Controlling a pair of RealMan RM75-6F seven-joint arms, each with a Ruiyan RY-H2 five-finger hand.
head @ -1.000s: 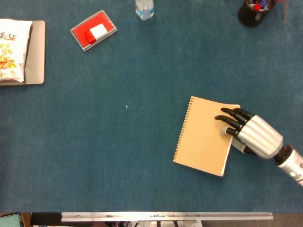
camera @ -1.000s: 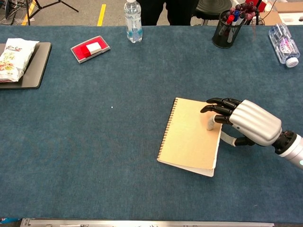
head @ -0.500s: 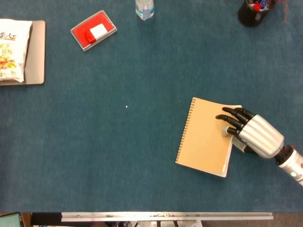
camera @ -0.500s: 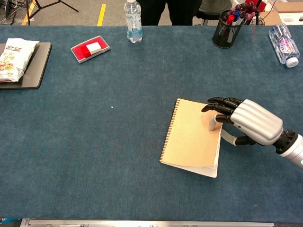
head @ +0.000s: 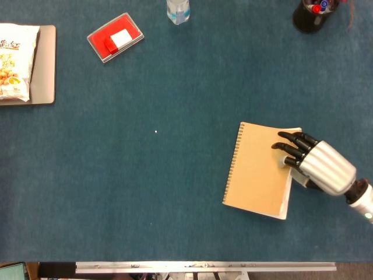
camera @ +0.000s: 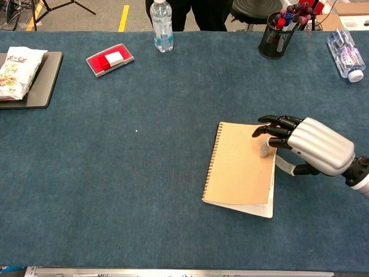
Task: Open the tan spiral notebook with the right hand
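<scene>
Dragged to the right over the last second, the tan notebook (head: pixel 260 170) now lies further right on the blue table (head: pixel 175 192), with the right hand (head: pixel 317 166) shifted the same way. The notebook is closed and flat at the right of the table, its spiral along its left edge and white page edges showing at its lower right corner. The silver-backed hand is laid at the notebook's right edge, palm down, with the wrist cut off by the frame's right side. Its dark fingers (camera: pixel 275 130) are slightly apart, with only the grey-tipped one pressed onto the cover near the upper right corner; whether the thumb is under the cover cannot be told. The left hand is seen in neither view.

A snack bag (head: pixel 13 61) on a dark tray (head: pixel 44 67) is cut off at the left; its print is too small to be read. Further back are found a red box (head: pixel 115 37), a water bottle (camera: pixel 162 19), a pen cup (camera: pixel 272 36) and a second, lying bottle (camera: pixel 345 46).
</scene>
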